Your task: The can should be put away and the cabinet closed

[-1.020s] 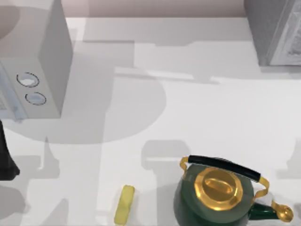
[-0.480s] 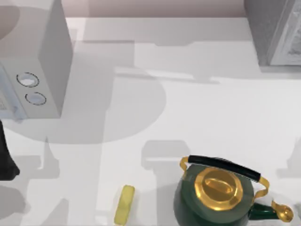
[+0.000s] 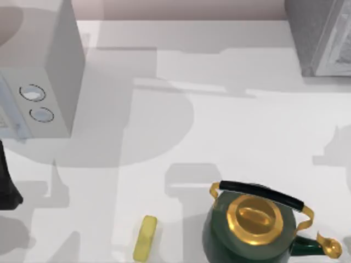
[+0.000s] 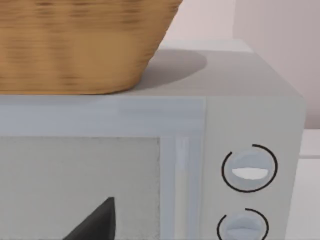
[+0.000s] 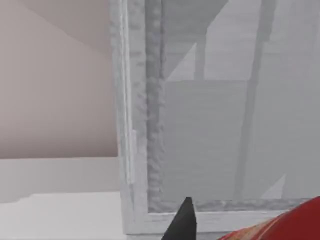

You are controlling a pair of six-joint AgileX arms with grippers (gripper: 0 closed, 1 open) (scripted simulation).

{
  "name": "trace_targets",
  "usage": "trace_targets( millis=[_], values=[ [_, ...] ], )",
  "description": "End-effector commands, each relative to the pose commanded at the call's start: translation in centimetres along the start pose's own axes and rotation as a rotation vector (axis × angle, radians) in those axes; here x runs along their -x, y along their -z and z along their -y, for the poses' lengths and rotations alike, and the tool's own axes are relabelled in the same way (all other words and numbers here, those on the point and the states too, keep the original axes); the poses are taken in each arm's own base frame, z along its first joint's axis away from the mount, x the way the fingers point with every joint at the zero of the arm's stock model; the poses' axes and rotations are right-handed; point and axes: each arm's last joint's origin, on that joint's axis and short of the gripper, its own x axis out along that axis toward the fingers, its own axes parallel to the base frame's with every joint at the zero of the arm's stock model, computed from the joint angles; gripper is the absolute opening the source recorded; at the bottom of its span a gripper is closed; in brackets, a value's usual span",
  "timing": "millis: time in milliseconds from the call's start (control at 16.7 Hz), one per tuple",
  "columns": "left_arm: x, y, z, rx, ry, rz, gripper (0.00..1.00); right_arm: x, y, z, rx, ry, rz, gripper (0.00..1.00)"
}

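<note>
Can (image 5: 287, 225), red, sits at the five o'clock corner of our right wrist view, beside one dark fingertip (image 5: 182, 222), before the grey cabinet (image 5: 220, 115); whether our right gripper clasps it we cannot tell. Our left arm (image 3: 6, 181) waits at nine o'clock beside the microwave (image 3: 38, 82); its grip is unclear too.

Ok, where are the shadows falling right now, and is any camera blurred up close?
Top view: broad soft grey shadows cross the table, one beside the microwave, another by the green kettle. Left wrist view: the wicker basket looks smeared and casts a shadow on the microwave's top. Right wrist view: the can is a soft red blur before the cabinet.
</note>
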Motion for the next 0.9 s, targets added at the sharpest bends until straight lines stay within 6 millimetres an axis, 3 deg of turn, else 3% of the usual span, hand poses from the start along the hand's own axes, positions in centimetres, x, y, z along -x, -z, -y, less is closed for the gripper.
trace_targets(
  millis=[300, 480, 660, 900],
  values=[
    [0.0, 0.0, 0.0, 0.000, 0.000, 0.000, 1.00, -3.0, -11.8, -1.3, -0.002, -0.010, 0.046, 0.00],
    [0.0, 0.0, 0.0, 0.000, 0.000, 0.000, 1.00, -5.3, -17.5, -2.5, -0.004, -0.027, 0.083, 0.00],
    [0.0, 0.0, 0.0, 0.000, 0.000, 0.000, 1.00, -7.6, -21.3, -3.7, -0.004, -0.041, 0.100, 0.00],
    [0.0, 0.0, 0.0, 0.000, 0.000, 0.000, 1.00, -9.9, -23.3, -4.8, -0.005, -0.049, 0.095, 0.00]
  ],
)
